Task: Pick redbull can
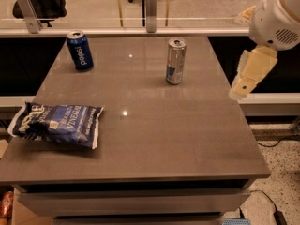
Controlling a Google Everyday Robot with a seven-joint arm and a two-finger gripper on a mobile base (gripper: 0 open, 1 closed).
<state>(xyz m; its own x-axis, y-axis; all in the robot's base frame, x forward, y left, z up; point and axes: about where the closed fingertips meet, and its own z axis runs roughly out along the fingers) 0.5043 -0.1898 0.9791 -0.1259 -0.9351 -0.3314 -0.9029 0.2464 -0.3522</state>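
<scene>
The redbull can [176,61] is a tall slim silver can with a blue patch near its base. It stands upright on the grey table [154,139], at the back, right of the middle. My gripper [240,90] is cream-coloured and hangs from the white arm [279,15] at the right. It is by the table's right edge, to the right of the can, a little nearer the front, and well apart from it. It holds nothing that I can see.
A dark blue Pepsi can [80,50] stands upright at the back left. A blue bag of chips [58,124] lies at the front left edge. A glass partition with metal posts [150,3] runs behind the table. A cable lies on the floor [281,144] at the right.
</scene>
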